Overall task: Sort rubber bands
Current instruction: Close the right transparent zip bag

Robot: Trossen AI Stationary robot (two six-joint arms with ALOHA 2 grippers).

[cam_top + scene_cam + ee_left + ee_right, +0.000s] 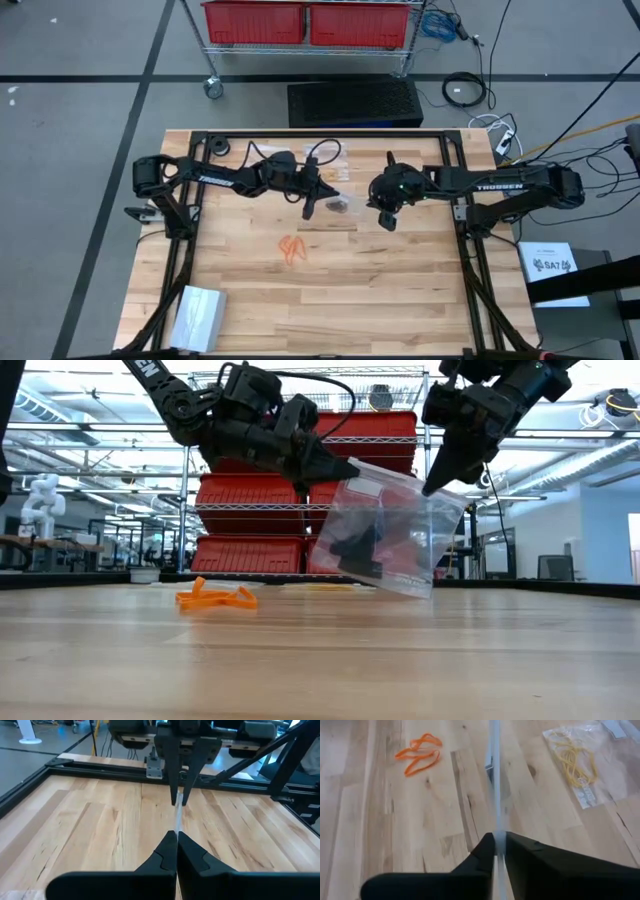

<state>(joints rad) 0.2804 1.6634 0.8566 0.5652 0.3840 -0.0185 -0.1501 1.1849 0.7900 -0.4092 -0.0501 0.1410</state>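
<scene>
Here, in the high view, the left gripper (309,208) and the right gripper (387,219) face each other over the middle of the wooden table (240,300), with a clear plastic bag (338,205) stretched between them. Orange rubber bands (291,248) lie loose on the table nearer the front, apart from both arms. Each arm reaches inward from its own side, wrist bent down.

In the low view, the bag (395,535) hangs clear of the table, tilted, with black rubber bands (362,550) gathered in its lower part. The left gripper (348,468) pinches one upper corner and the right gripper (430,486) the other; holding it by two corners probably keeps the mouth taut for filling. The orange bands (215,597) rest on the table to the left.

In the left wrist view, the left gripper (177,836) is clamped on the bag's edge, and the right gripper (179,799) grips the far end.

In the right wrist view, the right gripper (499,836) is closed on the bag's edge. Beyond it lie the orange bands (418,753) and a second bag (590,762) flat on the table holding yellowish rubber bands (574,757).
</scene>
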